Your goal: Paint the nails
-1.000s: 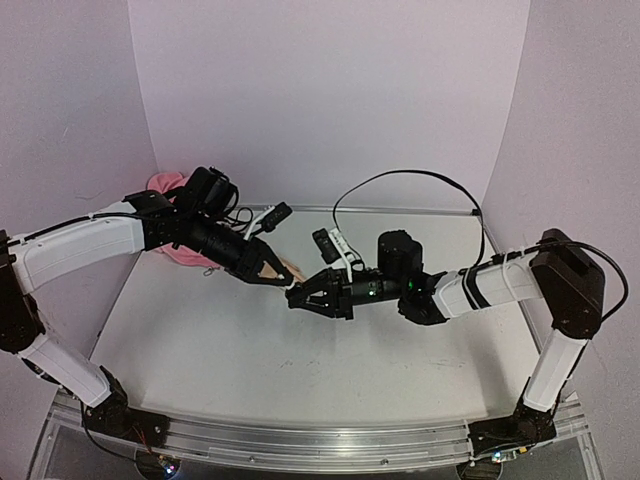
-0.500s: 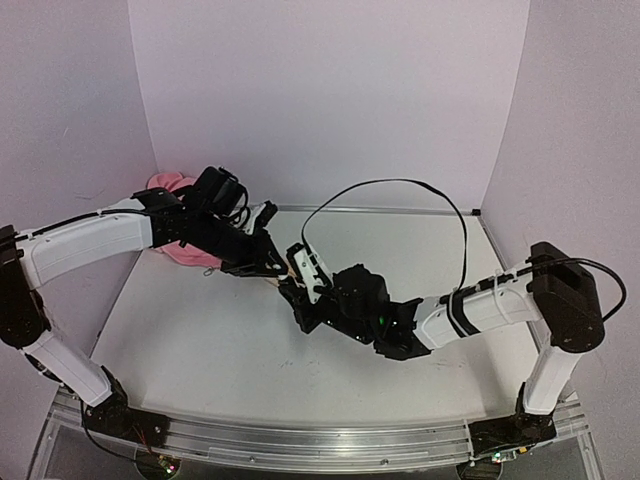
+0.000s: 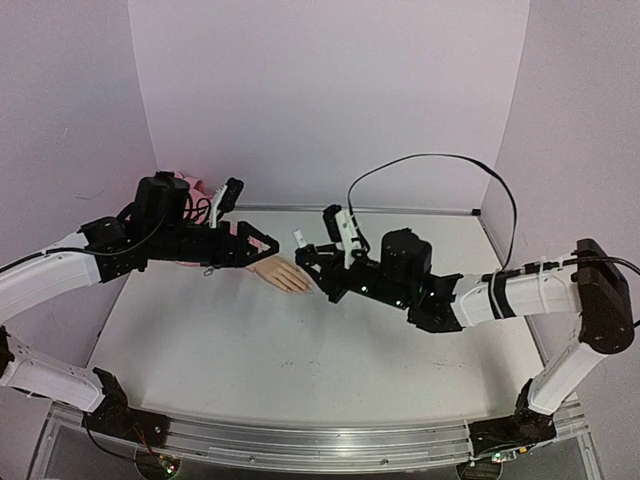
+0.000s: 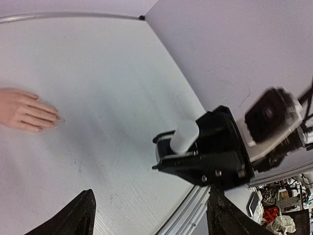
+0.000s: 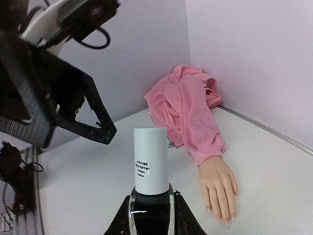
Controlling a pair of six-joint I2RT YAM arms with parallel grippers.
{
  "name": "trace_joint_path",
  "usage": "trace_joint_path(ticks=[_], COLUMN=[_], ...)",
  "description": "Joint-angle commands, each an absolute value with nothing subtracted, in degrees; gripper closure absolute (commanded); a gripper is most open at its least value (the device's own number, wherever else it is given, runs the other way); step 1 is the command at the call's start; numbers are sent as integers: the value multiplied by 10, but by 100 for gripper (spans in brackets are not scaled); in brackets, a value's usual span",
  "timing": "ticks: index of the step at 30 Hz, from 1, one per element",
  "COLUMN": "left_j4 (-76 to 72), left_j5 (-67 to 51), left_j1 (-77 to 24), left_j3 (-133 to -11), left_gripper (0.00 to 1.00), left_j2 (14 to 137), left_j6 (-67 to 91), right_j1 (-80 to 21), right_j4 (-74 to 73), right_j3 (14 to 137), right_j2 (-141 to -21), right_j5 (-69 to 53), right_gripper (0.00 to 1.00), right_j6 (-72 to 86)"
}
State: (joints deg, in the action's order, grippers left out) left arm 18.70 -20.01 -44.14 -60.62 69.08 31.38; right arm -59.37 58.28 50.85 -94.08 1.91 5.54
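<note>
Right gripper (image 5: 150, 215) is clamped on a small white-capped polish bottle (image 5: 150, 161), left gripper (image 4: 151, 205) gapes empty, and the tiny hard nails (image 5: 226, 219) tip a light, likely slide-prone beige plastic mannequin hand (image 5: 219, 186) lying flat on the white table (image 5: 288, 196), best steadied at its pink sleeve (image 5: 188, 112).

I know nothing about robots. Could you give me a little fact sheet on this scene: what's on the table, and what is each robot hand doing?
table: white, with both arms reaching over it
mannequin hand: lies palm down, fingers pointing toward the bottle
pink sleeve: bunched up in the far left corner
nails: look pale, too small to judge any paint
bottle: white cap on, dark body
left hand: open and empty, near the mannequin wrist
right hand: shut on the bottle, close to the fingertips but apart from them
</note>
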Motion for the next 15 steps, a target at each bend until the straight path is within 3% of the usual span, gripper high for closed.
trace_joint_path(ticks=[1, 5, 8, 11, 15], left_j4=[42, -22, -47, -64, -68], left_j5=[-243, -329, -380, -414, -443], left_j1=[-439, -441, -444, -453, -461], left_j3=[-561, -554, -565, -580, -595], left_gripper=[16, 7, 6, 12, 26], left_j2=[632, 639, 655, 671, 684], left_j6=[279, 270, 269, 260, 257], right_j1=[-533, -522, -522, -522, -522], right_j4=[623, 642, 681, 704, 720], right_j3=[500, 509, 518, 524, 524], right_j2=[-887, -887, -897, -905, -909], right_j5=[-219, -383, -481, -532, -540], right_gripper=[100, 100, 100, 100, 100], right_j6=[156, 189, 218, 231, 240])
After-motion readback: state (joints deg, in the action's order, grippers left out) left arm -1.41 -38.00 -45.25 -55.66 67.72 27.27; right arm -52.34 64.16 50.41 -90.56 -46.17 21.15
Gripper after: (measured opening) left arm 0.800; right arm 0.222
